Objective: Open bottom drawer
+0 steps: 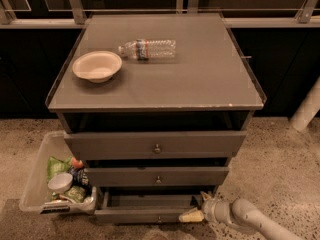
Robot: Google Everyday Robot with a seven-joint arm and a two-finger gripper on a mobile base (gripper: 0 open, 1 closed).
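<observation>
The grey cabinet [200,84] has three drawers. The bottom drawer [135,215], with the thinnest front and a tiny knob [159,218], is pulled out, and its shallow tray shows behind the front panel. My gripper [195,206] is low at the drawer's right front corner, to the right of the knob. It is open and holds nothing. One cream fingertip [190,216] lies against the right end of the drawer front, and the other points up beside the tray. My grey arm [250,221] comes in from the lower right.
The top drawer [156,145] and middle drawer [157,176] stick out slightly. A white bowl [97,65] and a lying water bottle [147,49] sit on the cabinet top. A clear bin of snacks [55,184] stands on the floor at the left. A white post [307,106] is at the right.
</observation>
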